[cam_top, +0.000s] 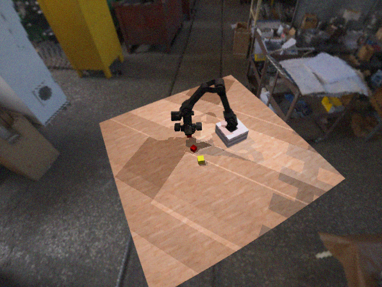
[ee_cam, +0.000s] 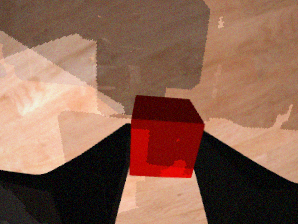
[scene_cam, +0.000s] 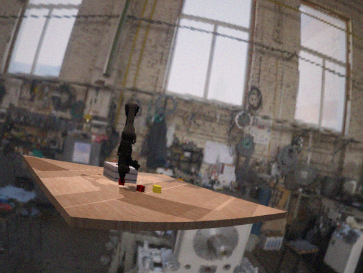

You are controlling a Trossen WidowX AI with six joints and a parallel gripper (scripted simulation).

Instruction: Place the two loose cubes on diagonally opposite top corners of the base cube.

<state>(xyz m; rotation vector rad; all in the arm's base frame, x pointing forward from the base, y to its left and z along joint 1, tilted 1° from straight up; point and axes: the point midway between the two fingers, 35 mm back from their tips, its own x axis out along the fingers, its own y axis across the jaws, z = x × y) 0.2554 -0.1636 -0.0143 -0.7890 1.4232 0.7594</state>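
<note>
My gripper [cam_top: 189,134] [scene_cam: 121,179] [ee_cam: 162,133] points down and is shut on a red cube [cam_top: 189,136] [scene_cam: 121,183] [ee_cam: 162,152], with one finger at each side. The held cube appears to be slightly above the tabletop. A second, dark red cube [cam_top: 193,148] [scene_cam: 140,188] rests on the table close by, turned at an angle in the top view. A yellow cube [cam_top: 200,159] [scene_cam: 156,189] rests beyond it, farther from the gripper. Nothing sits on either resting cube. Neither resting cube shows in the wrist view.
The arm's base stands on a light grey layered block [cam_top: 229,139] [scene_cam: 111,172], to the right of the gripper in the top view and behind it in the exterior view. The wooden tabletop [cam_top: 192,208] [scene_cam: 170,210] carries patchy shadows.
</note>
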